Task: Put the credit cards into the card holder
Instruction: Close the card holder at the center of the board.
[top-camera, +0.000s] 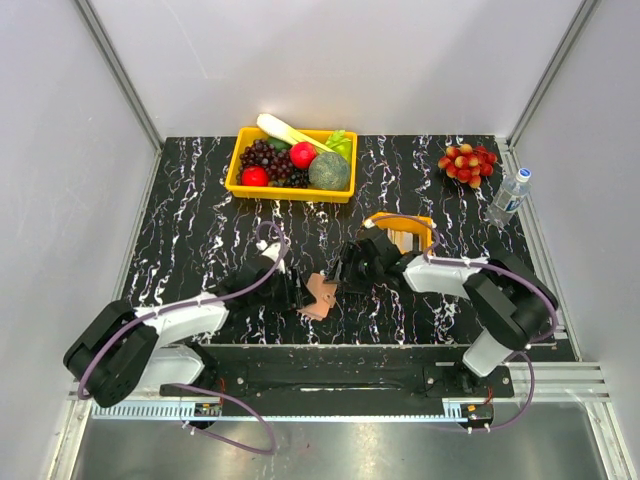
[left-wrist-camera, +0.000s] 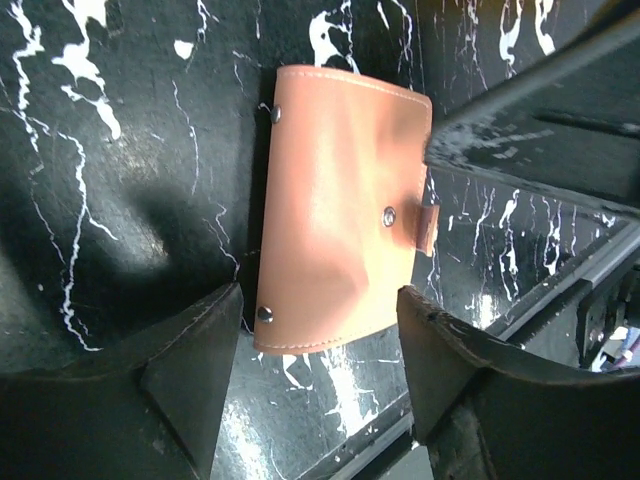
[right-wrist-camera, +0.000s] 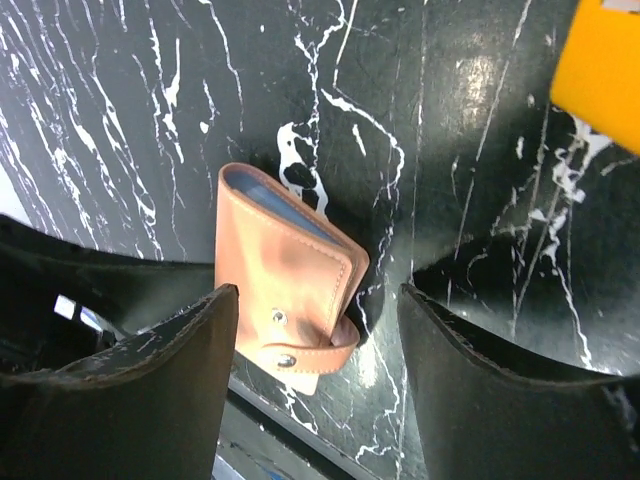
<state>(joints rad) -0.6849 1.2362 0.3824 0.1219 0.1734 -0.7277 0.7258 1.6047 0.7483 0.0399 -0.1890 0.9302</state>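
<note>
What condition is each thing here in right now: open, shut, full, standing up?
card holder: folded shut, lying on the table beneath both sets of fingers.
left gripper: fingers open, holding nothing.
right gripper: fingers open, holding nothing.
water bottle: upright, cap on.
yellow bin: filled with fruit.
orange tray: partly hidden, contents unclear.

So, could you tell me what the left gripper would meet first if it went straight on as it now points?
Most likely the closed card holder, lying straight ahead of the left gripper; depth is unclear.
</note>
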